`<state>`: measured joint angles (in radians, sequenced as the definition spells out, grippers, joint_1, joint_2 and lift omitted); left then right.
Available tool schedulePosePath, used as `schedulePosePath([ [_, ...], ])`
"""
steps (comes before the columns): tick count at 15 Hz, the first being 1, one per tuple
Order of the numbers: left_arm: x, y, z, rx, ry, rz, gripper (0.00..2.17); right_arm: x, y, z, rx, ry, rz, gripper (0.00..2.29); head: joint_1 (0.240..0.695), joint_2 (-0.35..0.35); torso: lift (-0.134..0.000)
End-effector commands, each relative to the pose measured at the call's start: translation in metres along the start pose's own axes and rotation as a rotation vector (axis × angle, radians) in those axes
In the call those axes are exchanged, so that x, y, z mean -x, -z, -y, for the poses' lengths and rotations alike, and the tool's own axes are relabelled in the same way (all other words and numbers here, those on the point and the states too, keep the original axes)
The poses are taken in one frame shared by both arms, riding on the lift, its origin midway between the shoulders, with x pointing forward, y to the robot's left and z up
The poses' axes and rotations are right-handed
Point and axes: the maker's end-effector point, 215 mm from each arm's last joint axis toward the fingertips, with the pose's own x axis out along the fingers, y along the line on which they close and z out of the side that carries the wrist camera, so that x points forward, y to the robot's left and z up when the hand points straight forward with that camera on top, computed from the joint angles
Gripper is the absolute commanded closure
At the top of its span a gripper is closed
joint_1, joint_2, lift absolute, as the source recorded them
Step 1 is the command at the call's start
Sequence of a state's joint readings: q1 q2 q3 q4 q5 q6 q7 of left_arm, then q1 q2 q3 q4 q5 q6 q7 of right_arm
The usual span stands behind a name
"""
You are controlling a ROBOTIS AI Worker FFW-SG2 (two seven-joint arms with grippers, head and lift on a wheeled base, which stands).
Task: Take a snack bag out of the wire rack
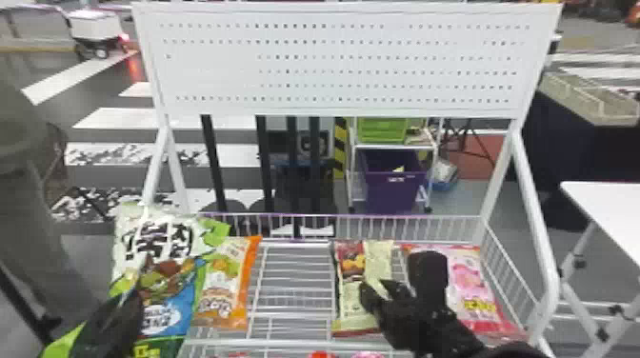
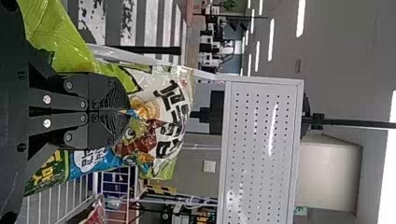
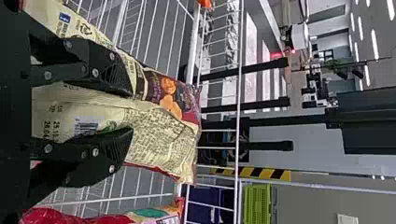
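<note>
One tool, the left (image 1: pixel 135 297), is shut beside a multicoloured bag (image 1: pixel 166 285); the right tool (image 1: pixel 400 276), open, straddles a cream bag (image 1: pixel 378 259).

Left gripper (image 1: pixel 131 300) and right gripper (image 1: pixel 400 277) were black, with round silver screws (image 2: pixel 46 99) and tapered fingers (image 3: pixel 105 156) with ribbed inner faces.

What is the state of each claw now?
Left claw: closed beside a green-and-white plastic snack bag.
Right claw: open, a cream plastic snack bag between its fingers.
</note>
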<state>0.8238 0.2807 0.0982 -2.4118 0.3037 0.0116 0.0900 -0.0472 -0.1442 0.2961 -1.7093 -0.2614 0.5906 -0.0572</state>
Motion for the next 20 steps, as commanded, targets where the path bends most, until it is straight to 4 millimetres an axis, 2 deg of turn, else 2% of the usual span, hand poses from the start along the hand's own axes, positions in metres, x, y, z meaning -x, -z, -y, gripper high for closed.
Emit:
schedulePosePath([
  [1, 0.0, -0.001, 0.0, -0.001, 0.001, 0.001, 2.11, 0.004, -0.007, -0.003, 0.003, -0.005, 0.013, 2.19, 0.499, 0.0, 0.0],
  [5, 0.001, 0.0, 0.001, -0.001, 0.004, -0.001, 2.11, 0.009, -0.006, -0.007, -0.006, -0.005, 0.022, 2.19, 0.499, 0.0, 0.0],
  [7, 0.001, 0.0, 0.001, -0.001, 0.004, -0.002, 2.11, 0.03, -0.031, -0.016, -0.006, -0.017, 0.09, 2.19, 0.499, 0.0, 0.0],
  [9, 0.002, 0.0, 0.002, 0.0, 0.005, -0.004, 2.11, 0.065, -0.063, -0.018, 0.0, -0.012, 0.172, 2.19, 0.499, 0.0, 0.0],
  [11, 0.003, -0.002, 0.003, 0.002, 0.006, 0.001, 2.11, 0.103, -0.08, -0.009, 0.03, 0.014, 0.228, 2.19, 0.499, 0.0, 0.0],
  [12, 0.003, -0.001, 0.006, 0.006, 0.011, 0.0, 2.11, 0.121, -0.08, 0.002, 0.047, 0.041, 0.241, 2.19, 0.499, 0.0, 0.0],
  [13, 0.003, -0.002, 0.007, 0.005, 0.013, 0.004, 2.11, 0.14, -0.068, 0.011, 0.041, 0.062, 0.235, 2.19, 0.499, 0.0, 0.0],
  [15, 0.003, -0.003, 0.008, 0.005, 0.014, 0.008, 2.11, 0.185, -0.073, 0.022, 0.011, 0.096, 0.338, 2.19, 0.499, 0.0, 0.0],
  [17, 0.002, -0.004, 0.006, 0.001, 0.011, 0.01, 2.11, 0.231, -0.068, 0.042, 0.001, 0.148, 0.413, 2.19, 0.499, 0.0, 0.0],
  [20, 0.0, -0.006, 0.006, 0.002, 0.01, 0.016, 2.11, 0.281, -0.067, 0.054, 0.009, 0.172, 0.477, 2.19, 0.499, 0.0, 0.0],
])
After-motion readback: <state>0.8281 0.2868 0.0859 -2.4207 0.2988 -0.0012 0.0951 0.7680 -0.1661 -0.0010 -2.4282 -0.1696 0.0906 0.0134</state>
